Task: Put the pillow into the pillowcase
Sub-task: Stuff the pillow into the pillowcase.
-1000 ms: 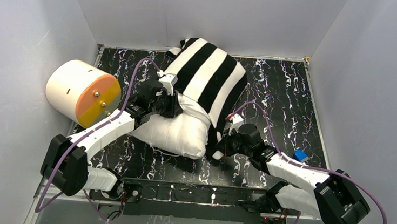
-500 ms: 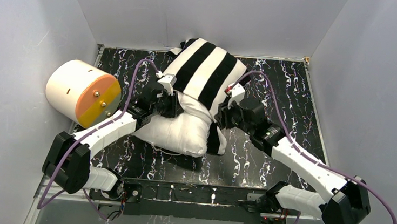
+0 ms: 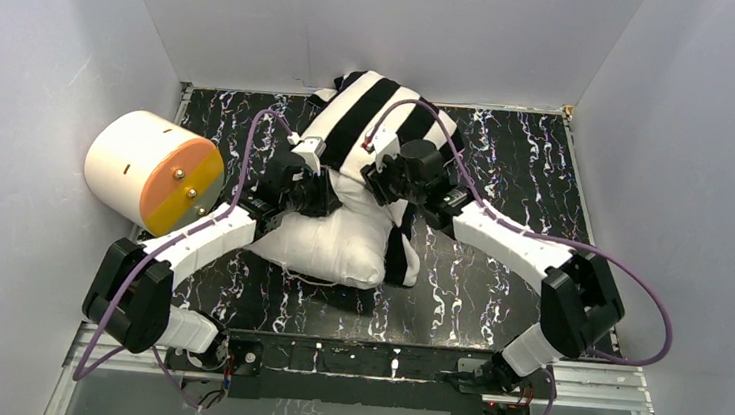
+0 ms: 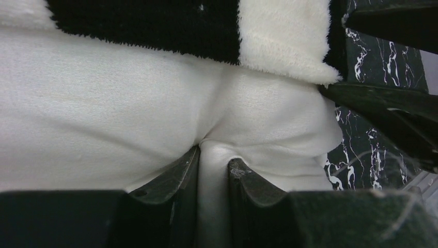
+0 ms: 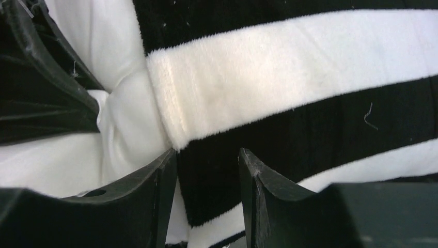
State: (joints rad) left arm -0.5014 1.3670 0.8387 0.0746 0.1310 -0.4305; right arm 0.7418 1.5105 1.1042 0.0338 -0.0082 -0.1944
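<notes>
The white pillow [image 3: 325,242] lies mid-table, its far half inside the black-and-white striped pillowcase [image 3: 376,118]. My left gripper [image 3: 328,195] is at the pillowcase's opening and is shut on a fold of the pillow [image 4: 129,119], as the left wrist view shows [image 4: 213,155]. My right gripper [image 3: 378,174] is over the pillowcase's open edge, just right of the left gripper. In the right wrist view its jaws [image 5: 206,155] stand apart over a black stripe of the pillowcase [image 5: 289,62], at the hem, with the pillow [image 5: 124,124] to their left.
A cream cylinder with an orange face [image 3: 151,171] lies at the left edge of the black marbled table [image 3: 517,170]. Grey walls close in the back and both sides. The arms' base rail [image 3: 360,359] runs along the near edge.
My right arm swung from the pillowcase's near right corner up and left onto the pillowcase's open edge beside the left gripper. The left gripper has held its grip on the pillow.
</notes>
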